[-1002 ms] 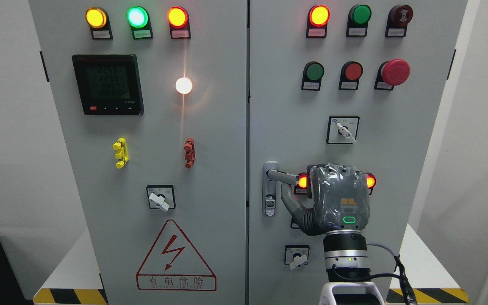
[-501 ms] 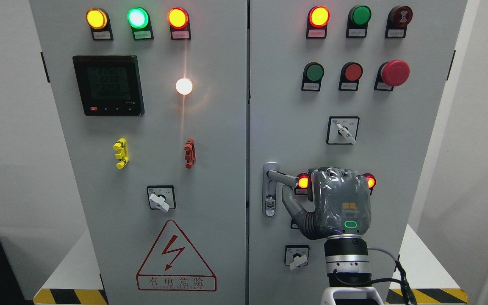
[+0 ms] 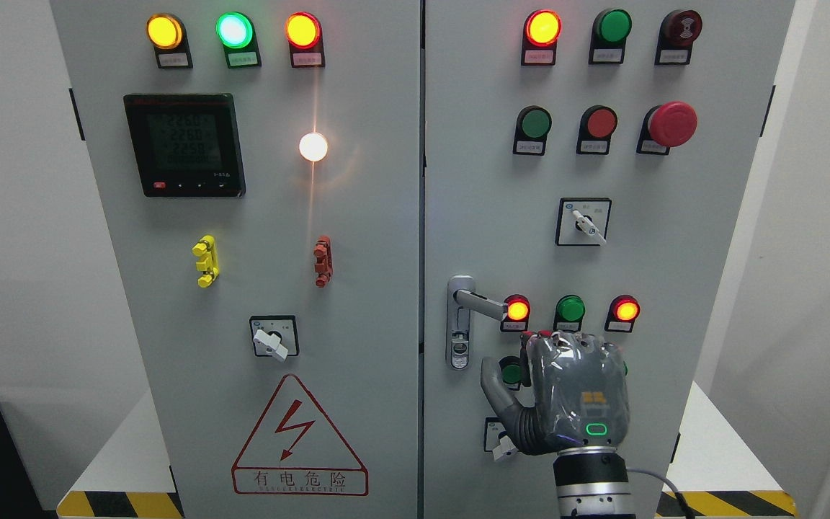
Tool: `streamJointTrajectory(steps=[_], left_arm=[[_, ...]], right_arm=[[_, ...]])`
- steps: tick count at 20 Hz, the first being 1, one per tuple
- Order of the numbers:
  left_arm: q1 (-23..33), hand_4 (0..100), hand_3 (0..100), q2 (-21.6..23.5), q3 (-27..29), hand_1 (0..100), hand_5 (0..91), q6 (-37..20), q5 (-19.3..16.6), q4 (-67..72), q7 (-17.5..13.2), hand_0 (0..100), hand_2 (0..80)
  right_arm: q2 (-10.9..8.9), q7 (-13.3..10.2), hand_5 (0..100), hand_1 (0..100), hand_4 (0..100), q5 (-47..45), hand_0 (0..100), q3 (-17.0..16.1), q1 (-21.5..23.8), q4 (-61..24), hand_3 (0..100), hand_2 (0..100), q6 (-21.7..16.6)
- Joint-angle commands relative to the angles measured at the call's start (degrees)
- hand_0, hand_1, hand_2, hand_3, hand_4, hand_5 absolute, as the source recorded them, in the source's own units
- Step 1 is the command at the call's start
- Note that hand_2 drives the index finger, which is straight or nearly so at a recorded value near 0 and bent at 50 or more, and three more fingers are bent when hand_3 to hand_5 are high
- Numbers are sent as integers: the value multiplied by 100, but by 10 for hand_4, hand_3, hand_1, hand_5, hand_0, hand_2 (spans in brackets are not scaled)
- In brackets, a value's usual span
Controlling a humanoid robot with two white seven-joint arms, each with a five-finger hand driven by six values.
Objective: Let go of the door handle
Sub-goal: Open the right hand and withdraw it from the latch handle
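Release judged essentially done. Door handle (image 3: 478, 303) seen free on the right cabinet door (image 3: 674, 216), lever pointing right toward the lit red lamp (image 3: 517, 310), nothing touching it. Right robot hand (image 3: 566, 393) found below the handle and apart from it, back toward the camera, thumb out to the left, holding nothing; curl of the other digits not clear from behind. Left robot hand out of view. Little left, judging by this, beyond drawing the arm away.
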Motion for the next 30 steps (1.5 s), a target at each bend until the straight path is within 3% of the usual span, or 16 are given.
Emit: streamJointTrajectory(steps=[1, 7, 10, 16, 19, 24, 30], left_arm=[[97, 0, 0, 0, 0, 556, 0, -2, -7, 0, 1, 120, 0], [97, 0, 0, 0, 0, 556, 0, -2, -8, 0, 1, 120, 0], [97, 0, 0, 0, 0, 556, 0, -2, 1, 0, 1, 120, 0], [97, 0, 0, 0, 0, 556, 0, -2, 1, 0, 1, 120, 0], [97, 0, 0, 0, 0, 556, 0, -2, 1, 0, 1, 120, 0], [97, 0, 0, 0, 0, 556, 0, -2, 1, 0, 1, 120, 0], [97, 0, 0, -9, 0, 556, 0, -2, 1, 0, 1, 120, 0]], right_arm=[[-6, -98, 873, 384, 902, -13, 469, -13, 722, -737, 1000, 680, -191], [2, -423, 699, 356, 768, -30, 469, -101, 1408, -1115, 831, 524, -745], [11, -625, 557, 342, 635, -39, 468, -215, 1453, -1124, 703, 424, -956], [38, -678, 384, 332, 419, -214, 477, -680, 1584, -1124, 435, 276, -1527], [46, -827, 323, 326, 328, -250, 477, -821, 1690, -1124, 299, 196, -1572], [38, -837, 42, 320, 87, -654, 482, -1023, 1690, -1124, 87, 95, -1817], [64, -845, 0, 297, 0, -786, 499, -1103, 1348, -1124, 0, 11, -1844]])
